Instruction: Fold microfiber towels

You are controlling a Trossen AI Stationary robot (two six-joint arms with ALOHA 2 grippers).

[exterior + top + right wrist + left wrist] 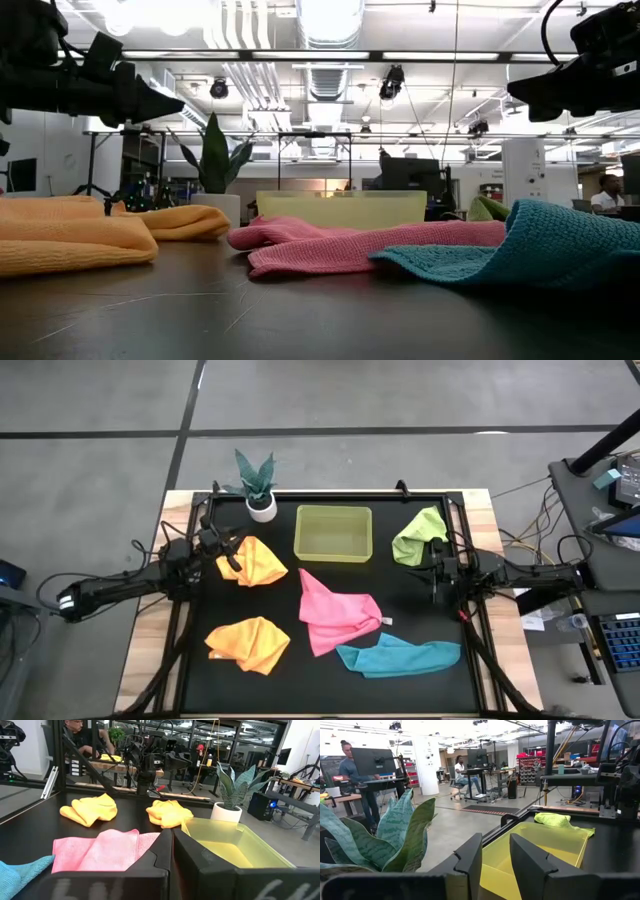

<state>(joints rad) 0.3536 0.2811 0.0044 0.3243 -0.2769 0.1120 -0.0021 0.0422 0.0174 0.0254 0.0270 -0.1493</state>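
Five crumpled microfiber towels on the black table: two orange (252,561) (248,643), pink (336,616), teal (400,657), lime (420,536). Likely light, limp; best pinched at a corner. Left gripper (495,857) slightly parted, empty; right gripper (171,851) closed, empty.

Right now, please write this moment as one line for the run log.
left gripper: open, empty, by orange towel | right gripper: shut, empty, by green towel | pink towel, blue towel: unfolded | bin: empty

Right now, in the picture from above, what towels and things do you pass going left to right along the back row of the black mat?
Orange towel → plant → bin → green towel.
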